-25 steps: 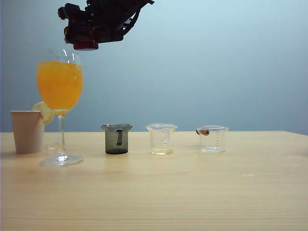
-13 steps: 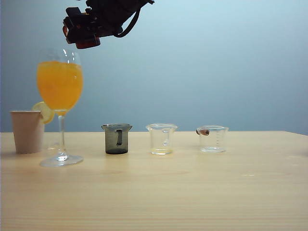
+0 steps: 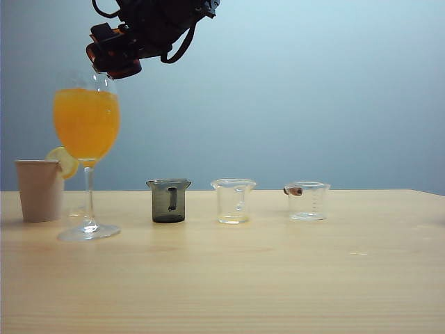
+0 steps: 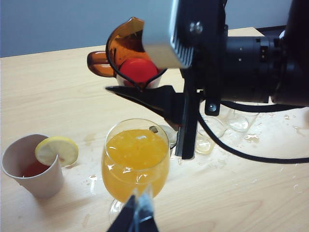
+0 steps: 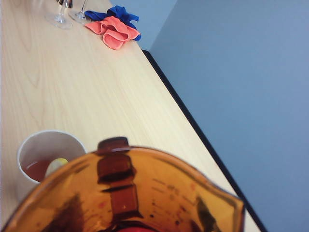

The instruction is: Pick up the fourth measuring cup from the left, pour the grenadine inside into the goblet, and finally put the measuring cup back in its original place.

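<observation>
The fourth measuring cup (image 4: 124,44), amber with a side handle, hangs tilted above the goblet (image 3: 87,125) with my right gripper (image 3: 113,57) shut on it. Red grenadine (image 4: 138,70) pools low inside the cup, and I see no stream falling. The same cup (image 5: 130,193) fills the near part of the right wrist view. The goblet (image 4: 136,159) stands upright on the table, holding orange drink. My left gripper (image 4: 136,220) hovers on the near side of the goblet, its dark fingers closed together. It does not appear in the exterior view.
A beige paper cup (image 3: 39,189) with a lemon slice (image 4: 57,150) stands left of the goblet. To the goblet's right stand a smoky grey cup (image 3: 168,200) and two clear cups (image 3: 233,200) (image 3: 308,200). Spilled drops (image 4: 248,137) wet the table. An orange and blue cloth (image 5: 113,24) lies far off.
My right gripper has rolled, tipping the amber cup from near level to a slant over the goblet's rim. The goblet and the other cups have not moved.
</observation>
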Controlling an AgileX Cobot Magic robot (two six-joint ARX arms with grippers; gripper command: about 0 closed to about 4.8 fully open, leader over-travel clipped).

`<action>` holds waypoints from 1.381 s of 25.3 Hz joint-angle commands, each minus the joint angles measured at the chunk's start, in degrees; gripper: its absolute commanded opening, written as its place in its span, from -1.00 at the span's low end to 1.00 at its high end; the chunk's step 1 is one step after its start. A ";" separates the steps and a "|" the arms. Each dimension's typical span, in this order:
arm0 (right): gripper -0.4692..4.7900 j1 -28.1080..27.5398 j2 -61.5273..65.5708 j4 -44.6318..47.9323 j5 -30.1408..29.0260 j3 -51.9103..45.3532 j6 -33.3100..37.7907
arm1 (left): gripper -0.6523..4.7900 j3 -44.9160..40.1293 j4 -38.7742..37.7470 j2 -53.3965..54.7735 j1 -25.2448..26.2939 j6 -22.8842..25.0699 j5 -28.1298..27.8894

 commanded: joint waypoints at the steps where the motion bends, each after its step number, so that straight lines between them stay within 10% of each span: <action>1: -0.06 0.20 -0.59 1.84 0.00 0.48 -3.17 | -0.78 0.15 0.33 -0.04 0.04 0.04 0.22; 35: -0.07 1.38 -0.59 4.87 -0.42 0.48 -18.21 | -0.78 0.15 0.33 -0.07 0.04 0.02 0.22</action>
